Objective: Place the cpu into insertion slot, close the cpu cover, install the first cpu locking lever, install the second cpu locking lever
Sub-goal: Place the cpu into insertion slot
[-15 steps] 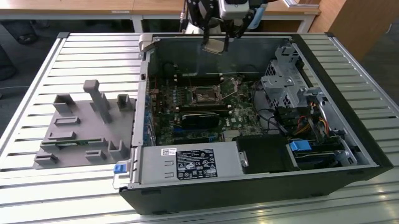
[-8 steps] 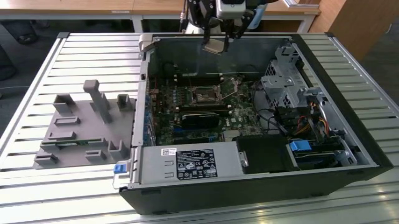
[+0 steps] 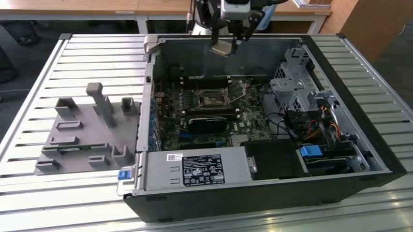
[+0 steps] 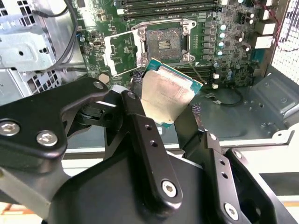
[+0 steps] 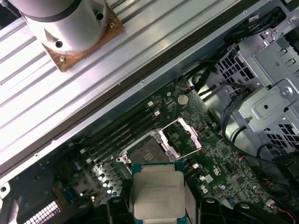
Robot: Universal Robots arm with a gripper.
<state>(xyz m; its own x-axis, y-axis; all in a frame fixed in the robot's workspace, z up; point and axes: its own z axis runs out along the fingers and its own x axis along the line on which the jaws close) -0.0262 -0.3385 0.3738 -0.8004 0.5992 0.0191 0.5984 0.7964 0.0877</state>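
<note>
Your jaws are closed on the cpu point(image 4: 166, 95), pinching it by two opposite edges. The chip sits tilted between them, its silvery-grey face bare in both wrist views. In the exterior view you can see the jaws and the cpu point(image 3: 219, 48) up in the air over the far wall of the open computer case point(image 3: 258, 198), well clear of the green board inside.

The insertion slot point(image 4: 163, 44) lies below the jaws and apart from them. It is a dark square with a silvery rim, and nothing sits in it. The cpu cover point(image 4: 121, 53) is swung open just beside the slot, and green board shows through its square window. In the first wrist view the cover point(image 5: 180, 137) stands raised off the slot point(image 5: 147, 151), with the long memory slots point(image 5: 126, 130) on the slot's other side.

The case rests on the slatted metal worktop point(image 3: 96, 58). A grey holder point(image 3: 84, 135) lies on the worktop too, well away from the jaws.
</note>
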